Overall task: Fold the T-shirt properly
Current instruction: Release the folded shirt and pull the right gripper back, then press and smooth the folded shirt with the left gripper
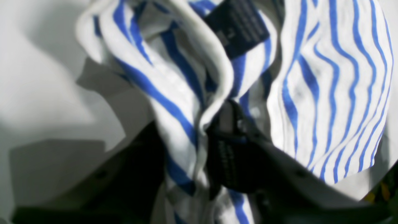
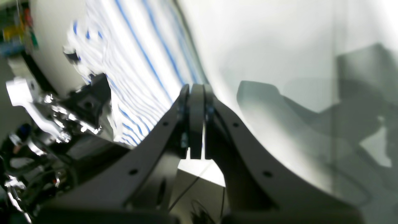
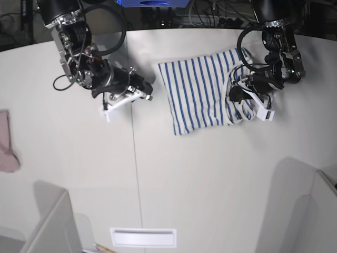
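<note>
The T-shirt (image 3: 197, 92), white with thin blue stripes, lies partly folded on the white table (image 3: 210, 174) at the back right. My left gripper (image 3: 235, 96) sits at the shirt's right edge, where the cloth is bunched. In the left wrist view the dark fingers (image 1: 231, 149) are closed on a fold of the T-shirt (image 1: 329, 87) near the collar, just below a dark label (image 1: 238, 29). My right gripper (image 3: 148, 95) hovers left of the shirt. In the right wrist view the right gripper (image 2: 196, 124) is shut and empty, with the T-shirt (image 2: 140, 62) beyond it.
A small pinkish cloth (image 3: 6, 145) lies at the table's left edge. A white slotted plate (image 3: 143, 237) sits at the front edge. Grey panels stand at the front left (image 3: 47, 221) and front right (image 3: 310, 205). Cables and equipment line the back.
</note>
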Controlling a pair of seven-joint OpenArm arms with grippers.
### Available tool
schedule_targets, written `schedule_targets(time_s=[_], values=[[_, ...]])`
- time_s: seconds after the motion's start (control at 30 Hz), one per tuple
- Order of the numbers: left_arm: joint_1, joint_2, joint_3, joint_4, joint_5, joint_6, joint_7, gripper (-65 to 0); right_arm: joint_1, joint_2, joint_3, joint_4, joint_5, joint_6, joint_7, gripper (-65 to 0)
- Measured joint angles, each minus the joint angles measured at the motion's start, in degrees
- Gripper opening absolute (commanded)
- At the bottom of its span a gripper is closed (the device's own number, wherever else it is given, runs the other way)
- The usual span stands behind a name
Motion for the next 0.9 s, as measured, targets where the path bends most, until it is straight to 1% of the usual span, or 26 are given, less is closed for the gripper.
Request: schedule_targets(time_s=[0.13,0.23,0.27,0.33,0.4,0.57,0.67,0.83,0.9], values=[[-0.04,-1.92,3.06,0.07,-0.22,0.07,-0.68,-65.0,-3.04,-0.11,5.77,0.00,-0.04,0.59,0.07,-65.0],[-1.84,-5.20,8.63,-0.17,0.00,0.07,-0.39,-65.0,-5.68,-0.20,11.10,-0.02,0.26,4.79,-0.20,-65.0],[-2.36,-6.56,10.97,-0.22,0.22,0.07,-0.31,-65.0,-6.64,-0.44,13.49,-0.07,0.48,5.53,-0.31,-65.0],[-3.69,-8.90,15.34,0.02,0.59,0.17,-0.33,-65.0,-8.66,-0.39,17.90,-0.26,0.13,5.46,0.55,-65.0],[-5.38,-11.45,20.09,0.07,0.76,0.28,-0.28,-65.0,-10.78,-0.09,21.46,-0.35,-0.24,5.33,0.24,-65.0],[-11.50,-16.41,32.79,-0.02,1.73,0.31,0.81,-65.0,-13.86,-0.52,26.93,-0.37,0.13,5.33,0.09,-65.0],[-15.87,-17.68,41.13,-0.09,2.62,0.52,1.09,-65.0,-16.11,-0.61,30.73,-0.37,0.15,5.38,0.52,-65.0],[-21.81,-17.70,52.92,-0.46,2.99,0.48,0.96,-65.0,-19.08,-0.90,34.16,-0.37,0.17,5.35,0.20,-65.0],[-24.11,-17.59,57.94,0.04,6.60,0.24,1.03,-65.0,-19.91,-0.92,35.30,-0.37,0.22,5.38,0.26,-65.0]])
